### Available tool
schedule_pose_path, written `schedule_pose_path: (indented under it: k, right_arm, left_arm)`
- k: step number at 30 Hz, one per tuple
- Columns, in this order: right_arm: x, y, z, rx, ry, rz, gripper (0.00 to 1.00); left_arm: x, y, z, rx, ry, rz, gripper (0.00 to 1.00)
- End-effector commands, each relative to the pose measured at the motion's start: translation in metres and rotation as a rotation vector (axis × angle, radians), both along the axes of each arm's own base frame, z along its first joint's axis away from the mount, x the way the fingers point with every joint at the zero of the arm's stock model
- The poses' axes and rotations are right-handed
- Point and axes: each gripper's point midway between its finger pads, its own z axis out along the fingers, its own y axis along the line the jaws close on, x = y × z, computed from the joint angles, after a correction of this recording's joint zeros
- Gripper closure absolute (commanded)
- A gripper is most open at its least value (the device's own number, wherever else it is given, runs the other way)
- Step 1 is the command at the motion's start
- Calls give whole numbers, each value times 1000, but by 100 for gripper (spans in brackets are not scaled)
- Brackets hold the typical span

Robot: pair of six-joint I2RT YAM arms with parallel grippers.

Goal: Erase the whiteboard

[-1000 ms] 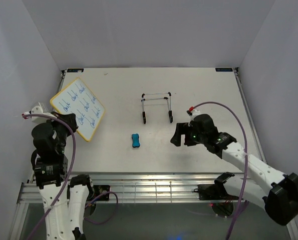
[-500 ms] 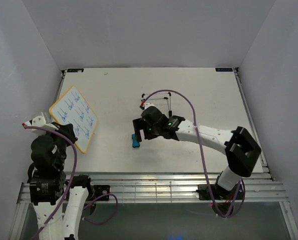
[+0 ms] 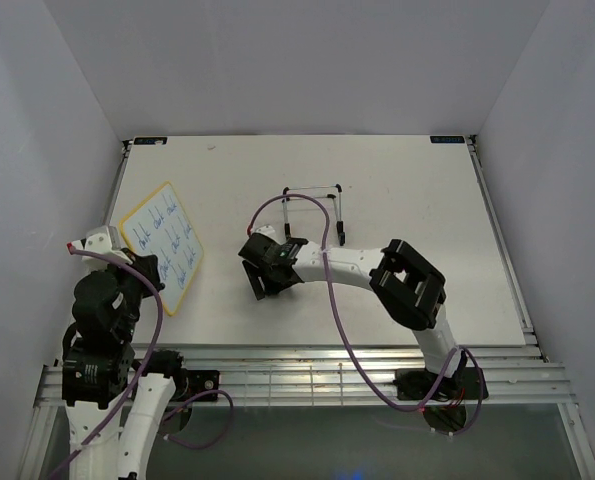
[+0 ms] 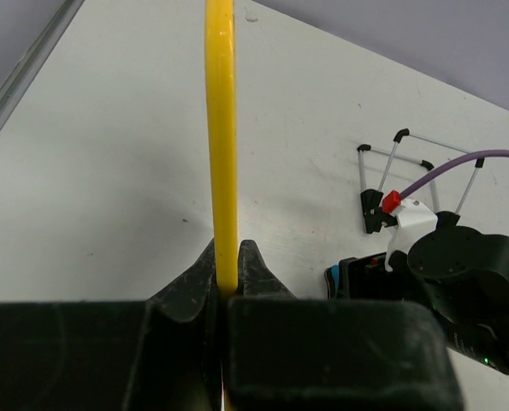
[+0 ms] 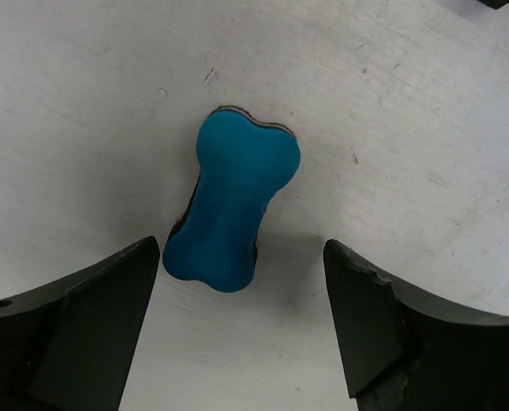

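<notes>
The whiteboard (image 3: 163, 246), white with a yellow frame and blue handwritten words, is tilted up at the left of the table. My left gripper (image 3: 143, 272) is shut on its near edge. In the left wrist view the yellow frame (image 4: 221, 128) runs edge-on up from the closed left gripper (image 4: 225, 267). My right gripper (image 3: 261, 272) hovers open at mid-table over the blue bone-shaped eraser, which it hides in the top view. In the right wrist view the eraser (image 5: 234, 193) lies flat on the table, its near end between the open fingers of the right gripper (image 5: 241, 253), not touched.
A thin silver-grey wire stand (image 3: 313, 212) stands just behind the right gripper, also in the left wrist view (image 4: 411, 168). The right arm's purple cable (image 3: 332, 300) loops over the table. The table's left edge (image 3: 120, 190) is close to the board.
The right arm has swung left across the table from the right side to above the eraser. The left arm has shifted the whiteboard slightly right and nearer, still gripped.
</notes>
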Motion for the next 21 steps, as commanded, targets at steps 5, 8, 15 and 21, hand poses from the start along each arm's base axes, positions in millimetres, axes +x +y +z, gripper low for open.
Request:
schedule_pose_path:
  k: [5,8,15,21]
  right_arm:
    - [18,12,9,-5,-54,-25,24]
    - [20,12,9,-4,-57,-29,24]
    - [24,16,9,-4,-67,-34,28]
    - [27,20,7,-4,-74,-39,40]
  left_arm:
    - [5,-1,23,20,-116,-11,100]
    - [6,-3,20,24,-111,-24,100]
    - [5,-5,20,27,-114,-39,100]
    - [6,-7,19,32,-112,-48,100]
